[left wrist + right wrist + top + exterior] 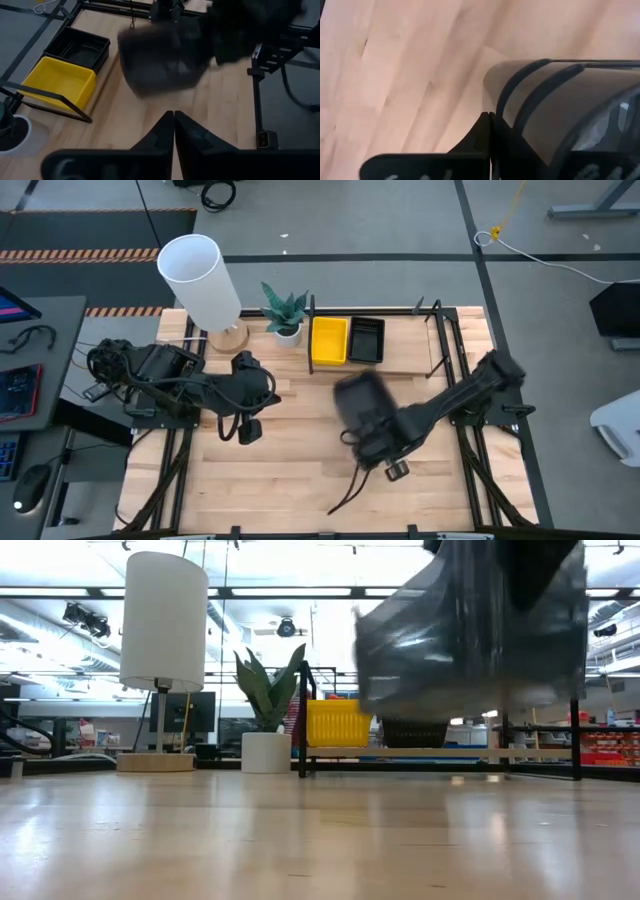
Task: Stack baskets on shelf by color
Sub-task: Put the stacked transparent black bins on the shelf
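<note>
A smoky grey basket [360, 402] hangs in the air over the middle of the table, carried by my right gripper [374, 432], which is shut on it. In the low view the grey basket [470, 630] floats well above the tabletop, tilted. A yellow basket [329, 340] and a black basket [366, 340] sit side by side on their bottoms on the shelf [405, 360] at the far edge. My left gripper [248, 430] is shut, holds nothing and hovers left of centre. My right gripper [491, 117] pinches the grey basket's side wall [506, 107] beside a rounded corner. One finger [479, 135] is outside the wall; the other shows through the translucent plastic. The basket is lifted clear of the table and tilted.
A white cylinder lamp [200, 280] and a small potted plant [285, 313] stand at the far left of the table, left of the shelf. Black frame rods [440, 330] rise at the shelf's right end. Bare wood [300, 480] lies along the near side.
</note>
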You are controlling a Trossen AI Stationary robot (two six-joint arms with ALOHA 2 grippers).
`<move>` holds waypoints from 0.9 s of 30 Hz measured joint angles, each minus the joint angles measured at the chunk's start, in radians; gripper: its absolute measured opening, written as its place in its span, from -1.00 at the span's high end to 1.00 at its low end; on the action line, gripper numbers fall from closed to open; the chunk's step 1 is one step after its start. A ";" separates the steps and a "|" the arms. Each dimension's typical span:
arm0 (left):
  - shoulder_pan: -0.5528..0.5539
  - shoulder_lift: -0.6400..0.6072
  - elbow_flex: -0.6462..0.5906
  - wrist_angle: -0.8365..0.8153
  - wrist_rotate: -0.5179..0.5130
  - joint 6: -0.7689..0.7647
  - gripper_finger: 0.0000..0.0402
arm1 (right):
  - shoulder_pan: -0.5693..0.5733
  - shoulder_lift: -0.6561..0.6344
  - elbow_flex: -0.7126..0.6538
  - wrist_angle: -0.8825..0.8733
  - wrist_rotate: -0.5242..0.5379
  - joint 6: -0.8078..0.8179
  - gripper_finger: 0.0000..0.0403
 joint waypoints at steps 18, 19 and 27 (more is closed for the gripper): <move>0.025 0.000 0.000 0.054 -0.037 0.009 0.90 | -0.291 -0.353 -0.165 -0.284 0.155 0.055 0.93; 0.025 0.000 0.000 0.054 -0.037 0.006 0.91 | -0.312 -0.365 -0.183 -0.283 0.154 0.053 0.93; 0.025 0.001 0.000 0.053 -0.037 -0.021 0.88 | -0.442 -0.450 -0.362 -0.138 0.143 -0.045 0.93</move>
